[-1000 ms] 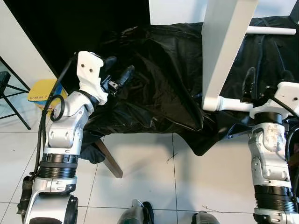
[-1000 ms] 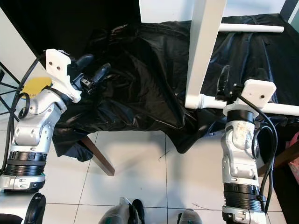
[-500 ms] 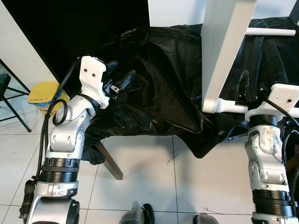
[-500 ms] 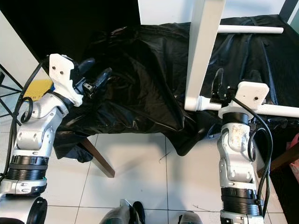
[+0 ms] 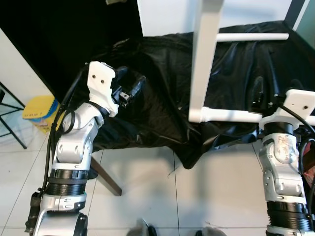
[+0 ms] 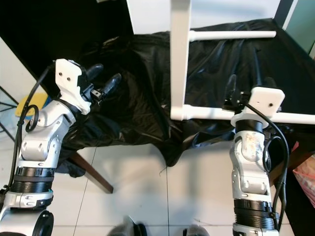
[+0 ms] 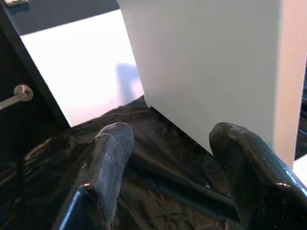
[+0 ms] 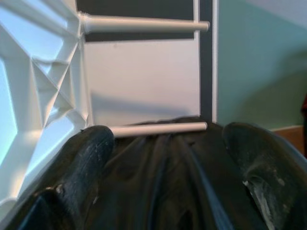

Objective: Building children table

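I look down on a white table (image 5: 203,59) tipped on its side on a black sheet (image 5: 162,98). The tabletop's edge runs up from the centre toward 12 o'clock. One white leg (image 5: 231,116) juts from its base toward 3 o'clock, and a second leg (image 5: 251,36) juts the same way higher up, at about 1 o'clock. The sheet's front edge hangs over pale floor tiles (image 5: 142,191), which give open room at 6 o'clock. A brown wooden leg (image 5: 106,176) slants out from under the sheet at 7 o'clock.

My left arm bends up from 8 o'clock; my left gripper (image 5: 129,83) is raised over the sheet at 10 o'clock, well apart from the table, its fingers (image 7: 108,158) spread and holding nothing.

My right arm rises from 4 o'clock; my right gripper (image 5: 275,91) hangs over the sheet at 3 o'clock, just beyond the near leg, its fingers (image 8: 81,163) also spread with nothing between them.

At 9 o'clock a yellow bin (image 5: 39,112) sits on the floor; its dark lettering is too small to read.
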You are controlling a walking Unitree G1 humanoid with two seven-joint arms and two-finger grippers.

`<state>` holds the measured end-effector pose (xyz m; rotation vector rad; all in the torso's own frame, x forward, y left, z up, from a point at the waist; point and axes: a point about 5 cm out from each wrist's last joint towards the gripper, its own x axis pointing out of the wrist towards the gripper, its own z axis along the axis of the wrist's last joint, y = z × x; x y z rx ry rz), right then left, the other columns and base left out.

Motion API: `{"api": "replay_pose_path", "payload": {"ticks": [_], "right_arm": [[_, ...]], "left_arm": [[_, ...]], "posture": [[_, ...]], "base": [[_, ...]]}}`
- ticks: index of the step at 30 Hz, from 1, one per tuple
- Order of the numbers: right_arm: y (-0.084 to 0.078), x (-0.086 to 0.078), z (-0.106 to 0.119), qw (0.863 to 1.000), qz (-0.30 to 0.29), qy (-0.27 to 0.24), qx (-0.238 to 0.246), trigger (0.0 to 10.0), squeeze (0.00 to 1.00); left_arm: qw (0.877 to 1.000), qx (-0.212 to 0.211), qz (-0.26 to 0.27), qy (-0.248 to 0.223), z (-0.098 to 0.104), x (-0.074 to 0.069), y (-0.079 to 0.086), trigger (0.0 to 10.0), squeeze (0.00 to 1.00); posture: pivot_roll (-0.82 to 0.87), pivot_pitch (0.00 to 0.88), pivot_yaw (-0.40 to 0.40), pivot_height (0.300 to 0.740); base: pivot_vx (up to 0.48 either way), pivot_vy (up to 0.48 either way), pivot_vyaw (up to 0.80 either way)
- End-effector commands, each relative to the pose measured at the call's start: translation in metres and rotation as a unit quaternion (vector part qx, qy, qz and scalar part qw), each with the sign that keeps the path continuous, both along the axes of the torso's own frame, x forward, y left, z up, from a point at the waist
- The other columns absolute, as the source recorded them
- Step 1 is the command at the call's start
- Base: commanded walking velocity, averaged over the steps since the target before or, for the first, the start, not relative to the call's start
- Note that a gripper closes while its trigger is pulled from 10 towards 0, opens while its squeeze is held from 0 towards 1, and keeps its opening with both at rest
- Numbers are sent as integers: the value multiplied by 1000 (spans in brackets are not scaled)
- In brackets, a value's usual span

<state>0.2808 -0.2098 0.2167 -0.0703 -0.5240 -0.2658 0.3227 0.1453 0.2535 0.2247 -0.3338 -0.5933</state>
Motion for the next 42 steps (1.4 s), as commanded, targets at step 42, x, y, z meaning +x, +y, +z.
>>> {"api": "replay_pose_path", "payload": {"ticks": [42], "right_arm": [[57,7,-52,966,210,142,-46,10000,0]], "left_arm": [[997,40,-15,58,-21,-30,19,10000,0]], "posture": [[-29,144,24,740]], "base": [[0,0,0]]}}
